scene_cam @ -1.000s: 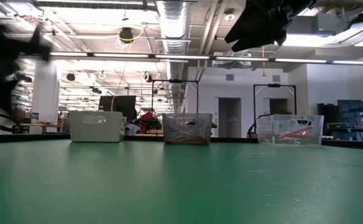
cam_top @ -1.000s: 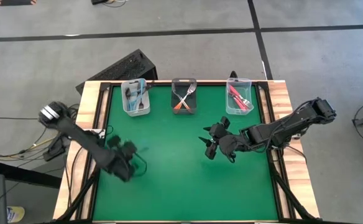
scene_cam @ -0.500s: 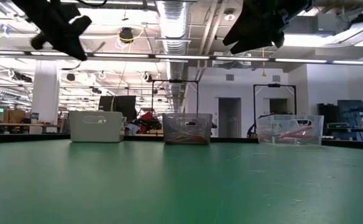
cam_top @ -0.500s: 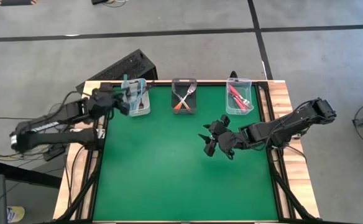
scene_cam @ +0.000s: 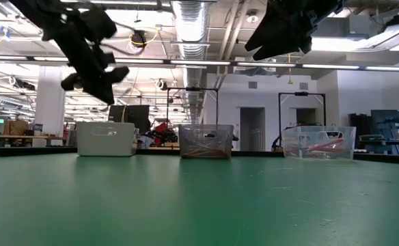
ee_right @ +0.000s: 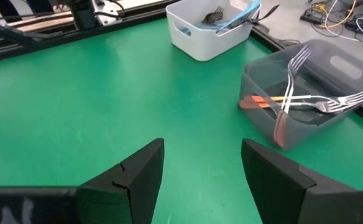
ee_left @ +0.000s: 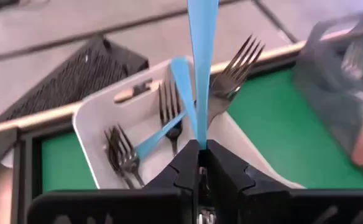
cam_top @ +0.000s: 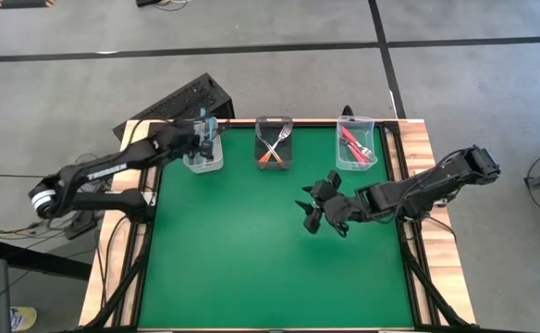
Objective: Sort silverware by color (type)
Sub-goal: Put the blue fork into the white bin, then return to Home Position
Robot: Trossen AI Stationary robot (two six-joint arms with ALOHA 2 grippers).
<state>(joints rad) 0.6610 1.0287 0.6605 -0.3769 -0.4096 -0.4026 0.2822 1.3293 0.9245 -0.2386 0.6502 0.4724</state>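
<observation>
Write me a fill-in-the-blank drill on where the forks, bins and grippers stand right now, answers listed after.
1. The left gripper is shut on a fork with a light ____ handle.
2. That fork hangs over the ____ bin.
3. The middle bin holds forks with ____ handles.
4. The right gripper hovers over the green mat with its fingers ____.

Missing words: blue; white; orange; open

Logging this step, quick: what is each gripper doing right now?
Left gripper: shut on a light blue fork, above the white bin.
Right gripper: open, holding nothing, over the green table.
</observation>
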